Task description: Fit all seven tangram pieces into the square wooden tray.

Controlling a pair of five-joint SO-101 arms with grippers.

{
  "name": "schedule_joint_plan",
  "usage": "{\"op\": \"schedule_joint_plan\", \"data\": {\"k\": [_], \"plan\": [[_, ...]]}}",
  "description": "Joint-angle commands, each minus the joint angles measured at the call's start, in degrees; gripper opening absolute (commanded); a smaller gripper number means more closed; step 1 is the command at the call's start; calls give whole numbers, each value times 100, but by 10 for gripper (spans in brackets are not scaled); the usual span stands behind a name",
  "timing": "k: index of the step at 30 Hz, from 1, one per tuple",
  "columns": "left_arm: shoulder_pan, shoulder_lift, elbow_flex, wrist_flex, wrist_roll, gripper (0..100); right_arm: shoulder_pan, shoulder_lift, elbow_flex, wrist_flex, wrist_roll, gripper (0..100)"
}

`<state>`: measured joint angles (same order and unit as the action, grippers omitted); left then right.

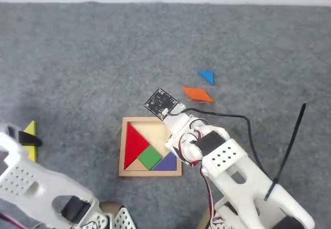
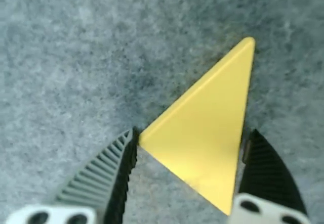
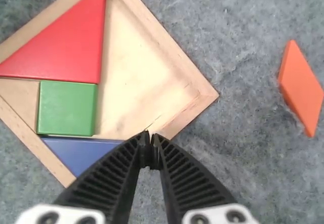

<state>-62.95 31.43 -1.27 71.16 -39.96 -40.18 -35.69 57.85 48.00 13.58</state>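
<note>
The left gripper [image 2: 190,138] is open. Its fingers [image 2: 119,155] are spread open around the yellow triangle [image 2: 202,133], one at a corner and the other beside a straight edge. The piece appears to lie flat on the grey carpet [image 2: 66,57], directly between the fingertips. In the high view, the yellow triangle [image 1: 31,128] and left gripper [image 1: 26,137] sit at the table's left edge, well apart from the square wooden tray [image 1: 150,173].

The right gripper [image 3: 150,143] has its fingers pressed together with nothing between them. Its tips hang over the tray's rim [image 3: 167,47], just beside the purple triangle [image 3: 86,153].

Tray contents:
- The red triangle [image 3: 66,47] is seated along one side.
- The green square [image 3: 67,107] touches the red triangle.
- The purple triangle touches the green square.
- A bare stretch of tray floor [image 3: 136,82] lies next to the red triangle and green square.

The orange parallelogram [image 3: 300,93] lies loose on the carpet, near the tray and clear of its rim. In the high view, the orange parallelogram [image 1: 198,94] has the small blue triangle [image 1: 207,76] just beside it. Both lie beyond the tray.
</note>
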Motion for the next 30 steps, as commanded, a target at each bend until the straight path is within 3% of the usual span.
{"op": "schedule_joint_plan", "data": {"k": [1,17,24,30], "plan": [[176,-9,-242,-141,-273,335,57,-31,-53,-66,70,9],[404,0,-101,-176,-589,333,57,-31,-53,-66,70,9],[396,-9,215,-448,-589,240,57,-40,-53,-66,70,9],[369,-9,242,-396,-598,223,57,-48,-53,-66,70,9]]}}
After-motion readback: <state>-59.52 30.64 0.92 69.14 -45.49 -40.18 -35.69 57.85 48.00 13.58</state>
